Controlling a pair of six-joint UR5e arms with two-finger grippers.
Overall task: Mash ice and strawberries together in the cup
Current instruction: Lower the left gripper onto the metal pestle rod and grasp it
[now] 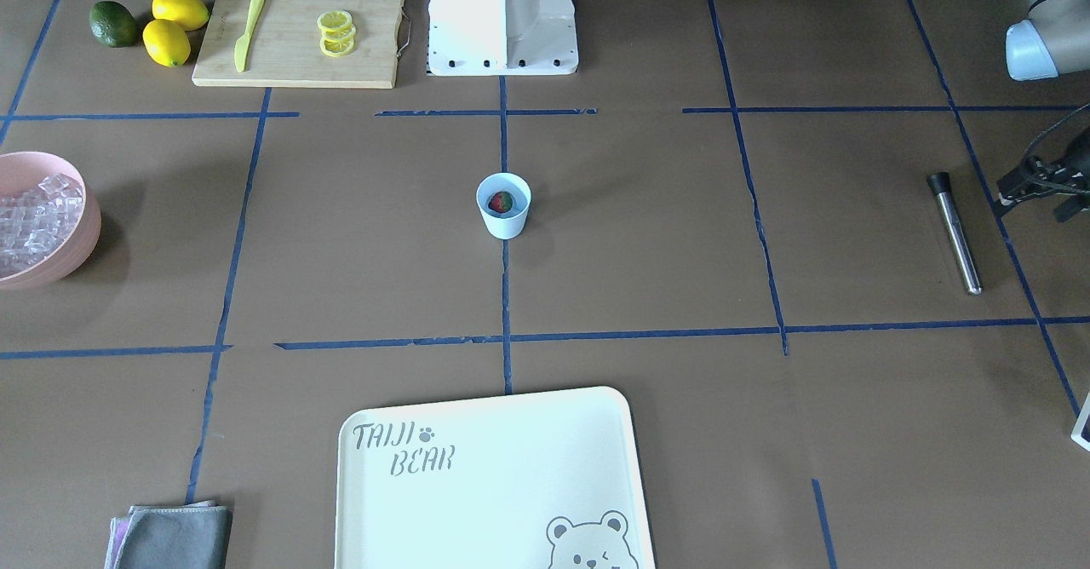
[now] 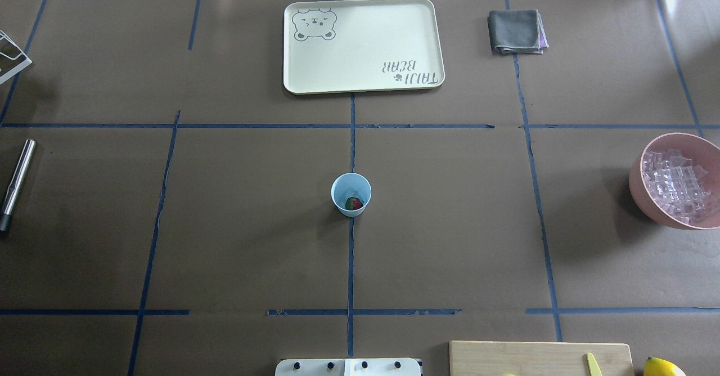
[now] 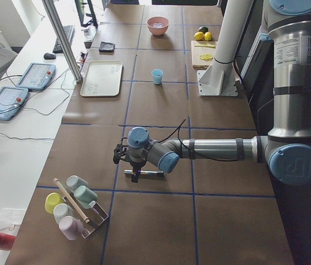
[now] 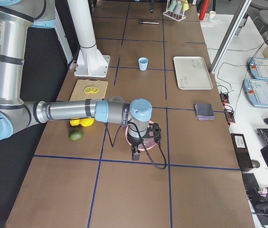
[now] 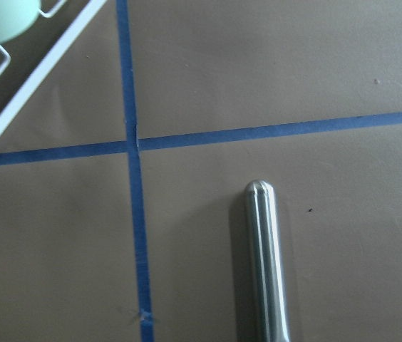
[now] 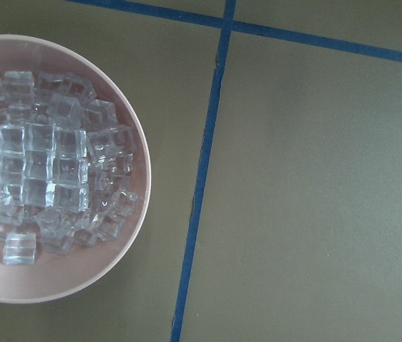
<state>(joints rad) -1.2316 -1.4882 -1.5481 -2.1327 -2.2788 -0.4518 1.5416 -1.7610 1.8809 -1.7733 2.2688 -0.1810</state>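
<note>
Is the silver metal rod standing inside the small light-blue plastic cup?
No, the silver metal rod lies flat on the table, far from the cup.

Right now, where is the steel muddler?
In the overhead view the steel muddler lies flat at the table's far left edge, on the robot's left side, beneath the left gripper and far left of the cup.
</note>
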